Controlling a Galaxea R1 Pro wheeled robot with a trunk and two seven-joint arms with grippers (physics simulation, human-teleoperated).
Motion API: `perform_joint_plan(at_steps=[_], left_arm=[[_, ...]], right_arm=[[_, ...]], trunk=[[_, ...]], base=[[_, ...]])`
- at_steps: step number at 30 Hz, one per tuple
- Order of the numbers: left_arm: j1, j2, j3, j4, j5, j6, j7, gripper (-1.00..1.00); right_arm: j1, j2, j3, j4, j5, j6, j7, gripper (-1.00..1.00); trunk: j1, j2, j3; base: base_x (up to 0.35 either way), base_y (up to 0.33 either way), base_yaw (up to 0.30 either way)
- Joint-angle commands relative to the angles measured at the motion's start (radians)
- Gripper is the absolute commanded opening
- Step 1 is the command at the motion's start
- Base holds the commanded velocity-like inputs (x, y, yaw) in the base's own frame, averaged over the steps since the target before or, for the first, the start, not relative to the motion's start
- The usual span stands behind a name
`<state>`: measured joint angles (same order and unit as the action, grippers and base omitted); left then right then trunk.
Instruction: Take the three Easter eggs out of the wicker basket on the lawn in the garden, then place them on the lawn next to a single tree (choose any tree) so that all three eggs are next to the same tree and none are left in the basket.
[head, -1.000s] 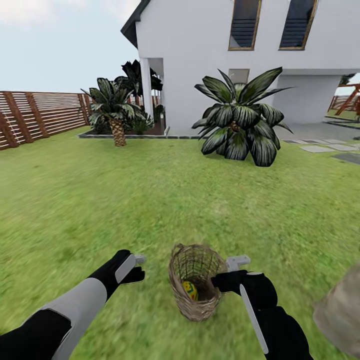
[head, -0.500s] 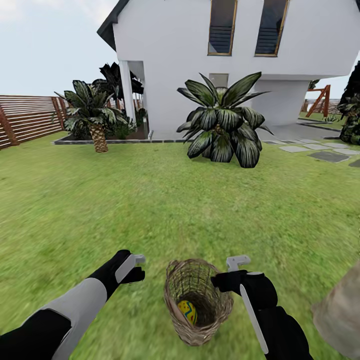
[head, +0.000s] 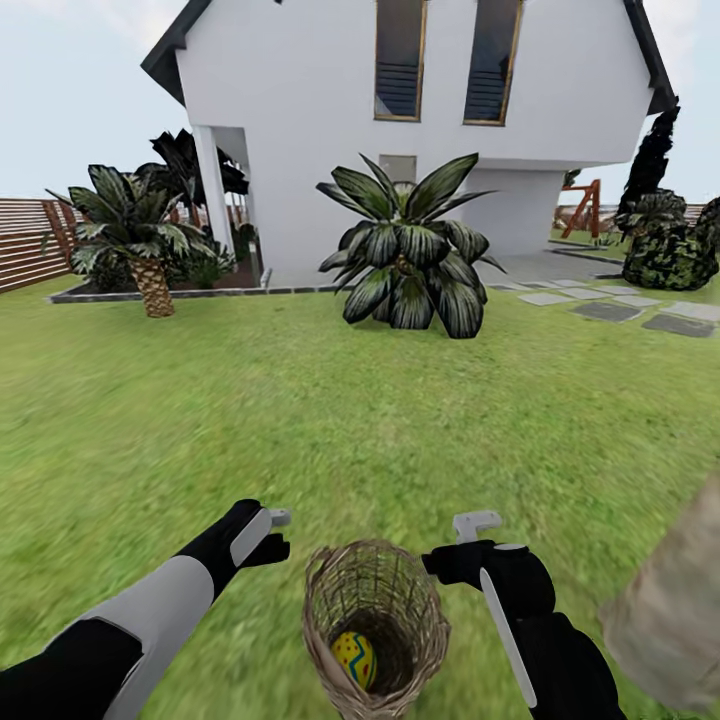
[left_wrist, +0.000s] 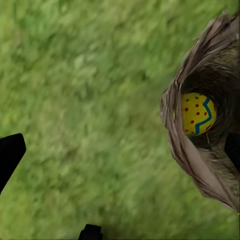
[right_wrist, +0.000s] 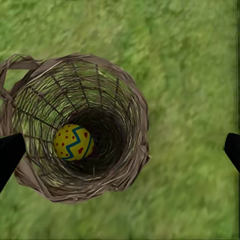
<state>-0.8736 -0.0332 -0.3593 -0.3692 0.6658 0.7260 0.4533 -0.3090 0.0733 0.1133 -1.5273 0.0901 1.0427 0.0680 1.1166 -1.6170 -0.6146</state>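
A brown wicker basket (head: 375, 628) stands upright on the green lawn (head: 300, 400); one yellow egg (head: 354, 660) with a blue zigzag and red dots lies at the basket's bottom

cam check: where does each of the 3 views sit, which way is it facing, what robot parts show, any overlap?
Head: on the head, facing forward and down over the lawn toward the house; both arms, left gripper, right gripper.
Left wrist: looks down at grass, wicker basket at the edge; dark fingertips.
Right wrist: looks into the basket; dark fingertips.
Shared: basket and one Easter egg.
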Motion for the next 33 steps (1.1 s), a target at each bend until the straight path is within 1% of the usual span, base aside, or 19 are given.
perform_joint_plan(at_steps=[1, 33], left_arm=[[0.000, 0.001, -0.007, -0.002, 0.011, 0.003, 0.008, 1.00], [0.001, 0.001, -0.007, -0.001, 0.008, 0.003, 0.010, 1.00]], right_arm=[[-0.001, 0.000, 0.000, -0.001, 0.010, 0.004, 0.007, 1.00], [-0.001, 0.000, 0.000, -0.001, 0.010, 0.004, 0.007, 1.00]], trunk=[[0.000, 0.000, 0.000], [0.000, 0.000, 0.039]], base=[[0.095, 0.002, -0.215], [0.009, 0.000, -0.215]])
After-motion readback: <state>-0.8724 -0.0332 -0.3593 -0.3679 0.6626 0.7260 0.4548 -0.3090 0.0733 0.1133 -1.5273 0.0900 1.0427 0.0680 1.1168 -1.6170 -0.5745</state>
